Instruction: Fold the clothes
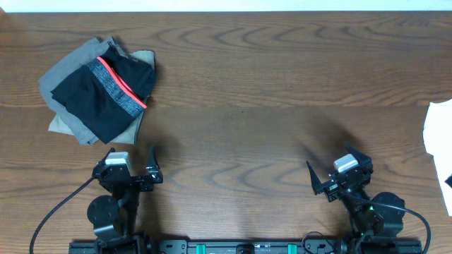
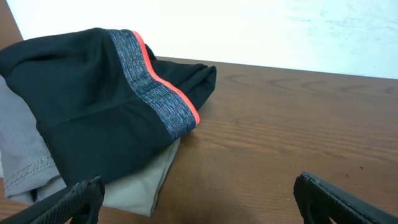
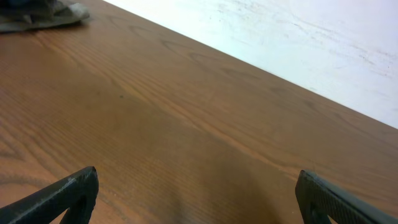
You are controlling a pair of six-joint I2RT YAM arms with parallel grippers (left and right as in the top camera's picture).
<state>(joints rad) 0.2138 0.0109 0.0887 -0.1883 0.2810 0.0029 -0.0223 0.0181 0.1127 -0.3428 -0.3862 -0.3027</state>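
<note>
Left gripper point(image 1: 131, 152), bottom left: spread wide, empty. Right gripper point(image 1: 330, 159), bottom right: likewise spread, empty. Further up, upper left: the clothes point(image 1: 85, 81) in a heap, red-banded black piece point(image 1: 106, 100) over grey and tan. Far right edge: a white piece point(image 1: 439, 127), half cropped. Risk from here: pinching several layers at once, dragging the whole heap instead of lifting one garment.

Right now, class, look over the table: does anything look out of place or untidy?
Yes. The clothes sit in a crooked heap at the far left, the red-banded black piece skewed over a grey piece and a tan piece. A white piece lies alone at the right edge, partly out of frame.
</note>
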